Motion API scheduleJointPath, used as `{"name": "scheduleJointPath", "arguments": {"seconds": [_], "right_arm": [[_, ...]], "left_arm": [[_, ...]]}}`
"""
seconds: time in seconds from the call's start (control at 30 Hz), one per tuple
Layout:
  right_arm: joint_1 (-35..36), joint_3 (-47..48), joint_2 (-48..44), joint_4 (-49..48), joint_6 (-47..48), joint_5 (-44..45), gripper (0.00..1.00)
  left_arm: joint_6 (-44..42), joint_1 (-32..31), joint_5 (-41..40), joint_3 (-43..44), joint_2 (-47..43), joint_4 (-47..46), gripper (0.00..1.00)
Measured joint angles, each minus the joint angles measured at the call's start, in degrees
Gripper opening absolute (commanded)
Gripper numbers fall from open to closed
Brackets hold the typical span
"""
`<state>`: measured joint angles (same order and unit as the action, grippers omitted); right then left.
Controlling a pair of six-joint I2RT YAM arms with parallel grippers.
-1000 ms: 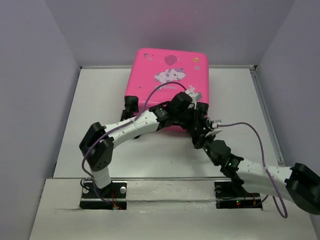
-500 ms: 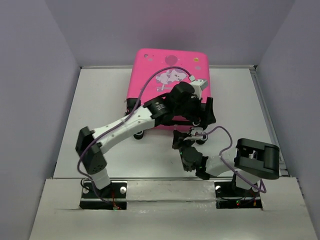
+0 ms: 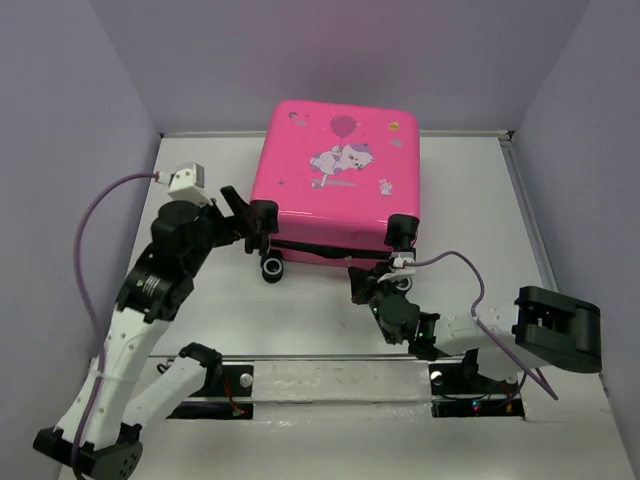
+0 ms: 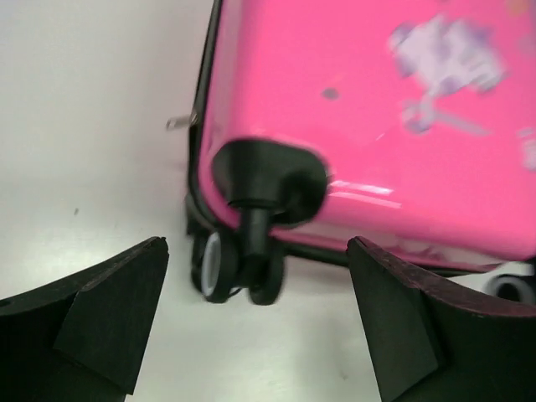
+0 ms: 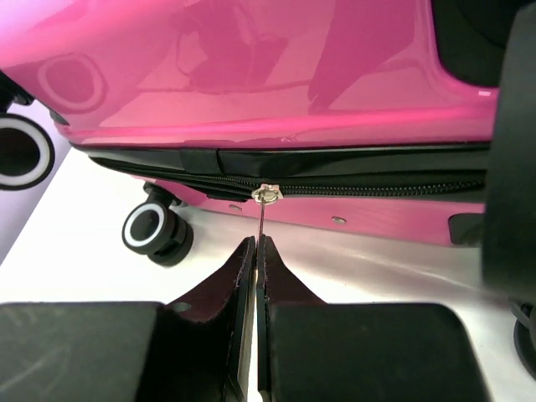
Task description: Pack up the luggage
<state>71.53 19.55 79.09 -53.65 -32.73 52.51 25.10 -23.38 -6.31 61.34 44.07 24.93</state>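
White bench [image 3: 200, 300], grey walls. Hot-pink hard-shell suitcase [image 3: 340, 200] lies flat at far centre, cartoon animal-and-balloon print up, black wheels nearest. Left jaws wide apart beside near-left wheel [image 4: 239, 268]. Right jaws pinched on zipper pull [image 5: 265, 194].

Plain pale lavender-grey panel walls [image 3: 330, 50] enclose a flat matte white tabletop [image 3: 200, 170] on three sides, with even, soft light and a glossy white ledge [image 3: 330, 400] along the near edge.

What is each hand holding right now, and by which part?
The right hand pinches the thin metal zipper pull of the hot-pink hard-shell suitcase. The left hand is open, holding nothing.
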Motion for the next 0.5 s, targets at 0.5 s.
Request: {"name": "scheduleJointPath", "arguments": {"seconds": [0.5], "right_arm": [[-0.61,-1.6,-9.27,12.79,-2.69,-4.02,0.07]], "left_arm": [[-4.68,1.81,11.98,-8.81,16.63,-1.6,0.71]]}}
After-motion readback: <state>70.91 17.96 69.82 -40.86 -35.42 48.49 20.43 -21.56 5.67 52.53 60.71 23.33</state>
